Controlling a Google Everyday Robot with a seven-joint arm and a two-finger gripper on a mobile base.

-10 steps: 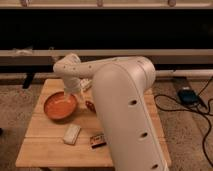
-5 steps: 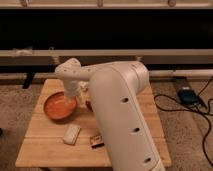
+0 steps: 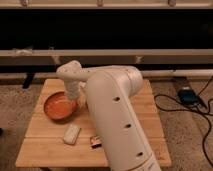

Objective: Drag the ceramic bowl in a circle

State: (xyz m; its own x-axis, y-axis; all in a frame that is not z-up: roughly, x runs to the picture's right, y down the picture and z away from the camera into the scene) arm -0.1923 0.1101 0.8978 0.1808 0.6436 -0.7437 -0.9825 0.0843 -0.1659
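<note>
Orange-red glaze marks the ceramic bowl (image 3: 57, 106), which sits on the left half of the wooden table (image 3: 37, 147), nearer the back-left corner than the front edge. The gripper (image 3: 73, 96) is down at the bowl's right rim, on the side facing the table's middle. It is partly open and still closing, and does not yet have hold of the rim.

The step in hand looks like securing the rim before the drag. To do it well, the hold should be firm on the rim wall, and the pull kept low and flat so the bowl slides rather than tips.

The circle probably belongs toward the table's middle, away from the left edge. A whitish block (image 3: 71, 134) lies just in front of the bowl toward the front edge, and a small dark packet (image 3: 95, 142) lies near it; a wide loop would likely knock both.
</note>
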